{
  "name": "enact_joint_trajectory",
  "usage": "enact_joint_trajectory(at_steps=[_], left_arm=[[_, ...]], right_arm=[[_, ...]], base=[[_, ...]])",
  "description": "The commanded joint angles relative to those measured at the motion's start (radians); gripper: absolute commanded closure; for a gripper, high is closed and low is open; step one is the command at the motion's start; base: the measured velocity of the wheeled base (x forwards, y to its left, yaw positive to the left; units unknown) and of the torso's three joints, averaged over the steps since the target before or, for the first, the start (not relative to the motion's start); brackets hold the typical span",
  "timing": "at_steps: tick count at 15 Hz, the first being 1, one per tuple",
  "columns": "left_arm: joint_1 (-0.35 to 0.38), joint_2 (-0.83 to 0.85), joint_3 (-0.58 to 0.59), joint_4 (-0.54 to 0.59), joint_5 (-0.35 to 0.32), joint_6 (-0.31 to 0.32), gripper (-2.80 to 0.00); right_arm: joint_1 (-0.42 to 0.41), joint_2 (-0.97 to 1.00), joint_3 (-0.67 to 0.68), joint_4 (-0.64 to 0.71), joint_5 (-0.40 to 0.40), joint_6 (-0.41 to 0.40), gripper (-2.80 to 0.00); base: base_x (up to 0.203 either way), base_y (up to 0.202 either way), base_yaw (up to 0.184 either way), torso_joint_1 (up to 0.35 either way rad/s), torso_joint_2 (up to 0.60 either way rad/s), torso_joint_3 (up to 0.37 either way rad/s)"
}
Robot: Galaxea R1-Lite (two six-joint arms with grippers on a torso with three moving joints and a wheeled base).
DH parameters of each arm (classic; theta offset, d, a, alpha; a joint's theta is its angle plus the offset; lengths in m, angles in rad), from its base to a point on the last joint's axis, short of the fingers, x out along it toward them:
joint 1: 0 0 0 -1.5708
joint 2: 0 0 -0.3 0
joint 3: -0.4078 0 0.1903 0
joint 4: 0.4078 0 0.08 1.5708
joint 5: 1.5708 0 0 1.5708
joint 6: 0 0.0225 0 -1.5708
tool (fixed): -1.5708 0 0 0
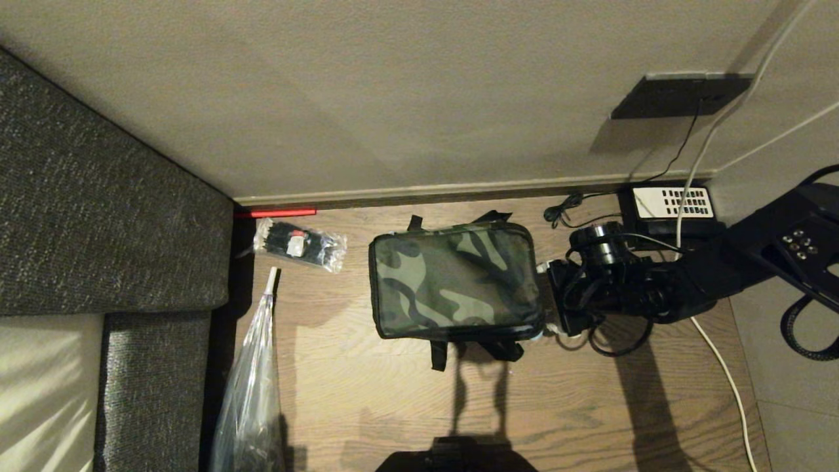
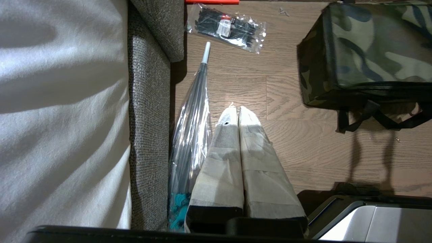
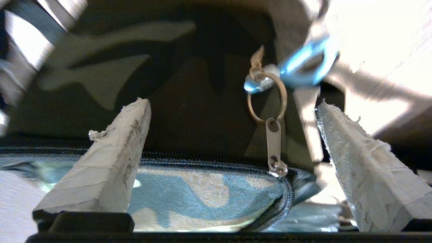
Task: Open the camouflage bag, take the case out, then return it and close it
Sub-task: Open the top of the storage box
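The camouflage bag (image 1: 455, 282) lies flat on the wooden floor with its zipper (image 3: 209, 158) closed; its left end also shows in the left wrist view (image 2: 371, 50). My right gripper (image 1: 545, 298) is at the bag's right end, open. In the right wrist view its (image 3: 231, 104) taped fingers (image 3: 111, 152) stand wide apart on either side of the metal zipper pull (image 3: 275, 148), which carries a key ring and a blue clip (image 3: 303, 65); nothing is gripped. The case is hidden. My left gripper (image 2: 238, 109) hangs shut and empty over the floor, left of the bag.
A clear packet of black items (image 1: 299, 244) lies left of the bag. A folded clear plastic umbrella (image 1: 252, 380) lies along the grey sofa (image 1: 98, 196). A black and white device (image 1: 672, 203) and cables (image 1: 721, 367) sit by the wall at the right.
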Motion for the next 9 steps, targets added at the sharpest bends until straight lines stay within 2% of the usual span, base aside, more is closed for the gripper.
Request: enact_joint_trajectory(at_steps=[1, 5, 6, 9], left_arm=[[0.0, 0.0, 0.002, -0.001, 0.0, 0.0, 0.0], [0.0, 0.0, 0.002, 0.001, 0.0, 0.0, 0.0], [0.0, 0.0, 0.002, 0.001, 0.0, 0.0, 0.0], [0.0, 0.0, 0.002, -0.001, 0.0, 0.0, 0.0]], right_arm=[[0.019, 0.016, -0.018, -0.004, -0.016, 0.008, -2.8], [0.028, 0.042, -0.036, 0.004, -0.037, 0.001, -2.8], [0.026, 0.055, -0.037, 0.001, -0.078, -0.013, -2.8], [0.024, 0.066, -0.044, 0.001, -0.092, -0.033, -2.8]], base=[[0.0, 0.0, 0.0, 0.0, 0.0, 0.0], [0.0, 0.0, 0.0, 0.0, 0.0, 0.0], [0.0, 0.0, 0.0, 0.0, 0.0, 0.0], [0.0, 0.0, 0.0, 0.0, 0.0, 0.0]])
